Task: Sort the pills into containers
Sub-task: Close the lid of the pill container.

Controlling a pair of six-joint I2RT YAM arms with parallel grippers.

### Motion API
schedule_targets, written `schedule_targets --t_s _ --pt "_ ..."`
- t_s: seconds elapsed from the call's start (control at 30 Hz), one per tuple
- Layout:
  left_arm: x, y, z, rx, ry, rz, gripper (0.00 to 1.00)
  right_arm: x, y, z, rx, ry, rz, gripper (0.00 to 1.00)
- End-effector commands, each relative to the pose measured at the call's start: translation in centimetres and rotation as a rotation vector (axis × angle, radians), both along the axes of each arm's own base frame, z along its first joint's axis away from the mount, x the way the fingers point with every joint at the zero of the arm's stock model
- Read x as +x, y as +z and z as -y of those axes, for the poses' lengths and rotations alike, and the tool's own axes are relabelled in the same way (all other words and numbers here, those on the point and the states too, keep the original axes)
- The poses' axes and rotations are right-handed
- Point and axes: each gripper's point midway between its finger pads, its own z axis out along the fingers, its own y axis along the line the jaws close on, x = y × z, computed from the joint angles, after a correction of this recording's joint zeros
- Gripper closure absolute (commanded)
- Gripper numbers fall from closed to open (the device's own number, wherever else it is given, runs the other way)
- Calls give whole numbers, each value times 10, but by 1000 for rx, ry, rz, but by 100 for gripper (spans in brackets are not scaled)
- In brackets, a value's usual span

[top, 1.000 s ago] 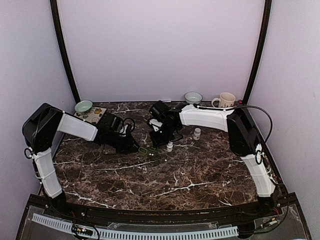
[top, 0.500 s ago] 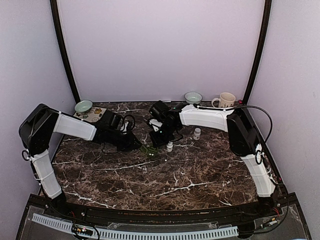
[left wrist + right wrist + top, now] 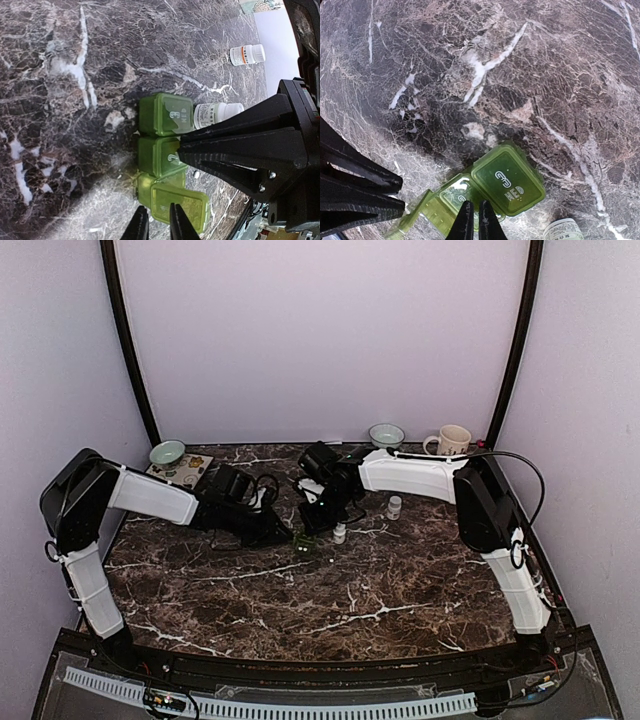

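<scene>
Overhead view: the pill organizer (image 3: 303,543) is largely covered by the two arms, and only a small green patch is seen on the desk (image 3: 380,590).
Compartment contents: nothing can be made out through the tinted green lids.
Lid print: "WED" is read on one closed end lid; the print on the neighbouring lid is partly blocked by the right end effector (image 3: 474,220).
Cut off: the near pill bottle (image 3: 218,114) is clipped by the lower edge of the right wrist view. The organizer's far end is lost there behind the dark fingers of the left end effector (image 3: 157,225).
Left end effector: the fingers are drawn close. A corner of the open lid (image 3: 182,200) is seen between them but does not appear to be pinched, though the contact is cut by the frame edge.
Right end effector: the fingers are pressed together with nothing held between them. The tips are set over the middle compartment, next to the closed "WED" lid, and whether they touch it cannot be told.
Organizer position: it is laid flat at mid-desk, directly under both end effectors, which are brought in over it from opposite sides.
Open lid position: it is hinged outward at the organizer's end nearest the left end effector.
Bottles: the near pill bottle is placed just beside the "WED" compartment, and the far pill bottle (image 3: 247,54) is set well apart.
</scene>
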Motion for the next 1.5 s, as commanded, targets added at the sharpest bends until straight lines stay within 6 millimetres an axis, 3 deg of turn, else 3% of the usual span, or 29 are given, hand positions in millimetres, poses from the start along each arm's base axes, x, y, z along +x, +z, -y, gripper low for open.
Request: schedule_targets --t_s 0.0,0.63,1.0,1.47 --pt "0 19 13 -36 -20 25 84 -1 -7 -1 1 3 -12 96" --pt "-25 -2 26 -9 -49 -54 80 -1 -12 -1 6 -3 -25 95" --pt "-17 -8 19 33 9 -48 71 -3 -15 1 10 0 -37 95" --pt "-8 -7 27 18 17 -42 68 1 -14 5 8 -2 -40 94"
